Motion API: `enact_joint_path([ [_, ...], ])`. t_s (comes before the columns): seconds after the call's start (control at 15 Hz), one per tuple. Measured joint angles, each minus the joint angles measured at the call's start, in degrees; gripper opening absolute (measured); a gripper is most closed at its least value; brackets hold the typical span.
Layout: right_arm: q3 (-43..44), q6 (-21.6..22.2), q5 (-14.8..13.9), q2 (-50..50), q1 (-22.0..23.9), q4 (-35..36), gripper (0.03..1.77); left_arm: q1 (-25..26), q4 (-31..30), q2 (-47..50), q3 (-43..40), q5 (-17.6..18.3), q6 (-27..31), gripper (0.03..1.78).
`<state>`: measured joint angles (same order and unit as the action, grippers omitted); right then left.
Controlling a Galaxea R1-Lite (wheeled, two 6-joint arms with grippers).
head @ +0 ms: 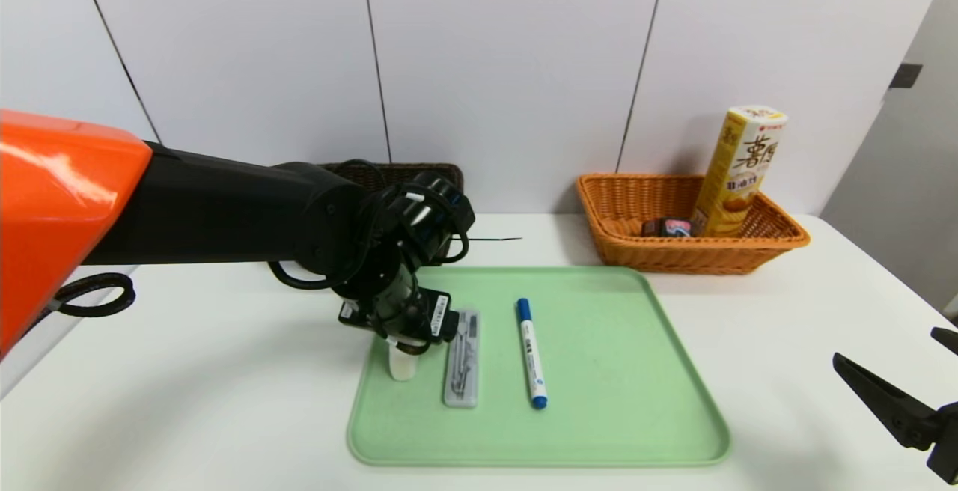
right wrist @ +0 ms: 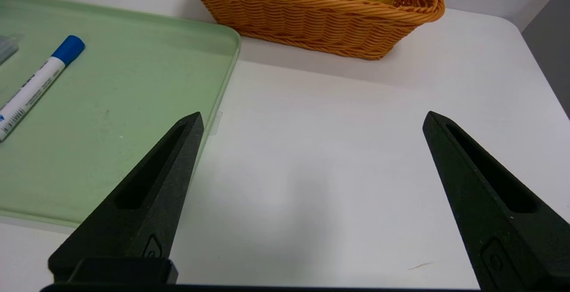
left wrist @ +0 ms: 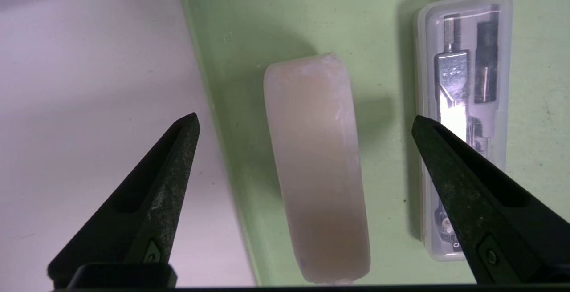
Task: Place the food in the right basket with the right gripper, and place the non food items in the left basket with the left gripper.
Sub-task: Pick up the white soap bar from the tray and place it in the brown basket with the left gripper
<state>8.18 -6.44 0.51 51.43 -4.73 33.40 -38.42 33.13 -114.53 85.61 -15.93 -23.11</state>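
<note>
Left gripper (left wrist: 305, 120) tilted down, fingers wide astride white block (left wrist: 317, 167)

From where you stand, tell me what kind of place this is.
Probably a robot test bench in a lab, not a home: a bare white table against plain white wall panels, with a green tray and two wicker baskets, orange-tan and dark brown, staged for sorting.

Robot test lab, plain white wall panels (head: 509, 64) with dark seams, bare white surface (head: 224, 371), green tray (head: 636, 371) staged in front of two wicker baskets
</note>
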Motion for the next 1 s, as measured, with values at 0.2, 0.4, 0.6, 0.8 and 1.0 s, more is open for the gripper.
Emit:
enact_joint_path([
  [0.2,0.0,0.0,0.0,-0.1,-0.2,-0.1,1.70,-0.1,0.0,-0.1,0.0,0.0,0.3,1.69],
  [0.4,-0.3,-0.1,0.0,-0.1,-0.4,0.0,1.70,-0.2,-0.3,-0.3,0.0,0.0,0.4,1.69],
  [0.6,-0.4,-0.1,0.0,-0.1,-0.5,0.0,1.70,-0.2,-0.4,-0.4,0.1,0.0,0.4,1.69],
  [0.8,-0.4,-0.2,0.9,0.0,-0.5,0.0,1.70,-0.2,-0.6,-0.8,0.1,-0.2,0.4,1.69],
  [1.0,-0.4,-0.3,1.3,0.0,-0.6,-1.2,1.70,-0.2,-0.6,-1.0,0.6,-0.1,0.4,1.25],
])
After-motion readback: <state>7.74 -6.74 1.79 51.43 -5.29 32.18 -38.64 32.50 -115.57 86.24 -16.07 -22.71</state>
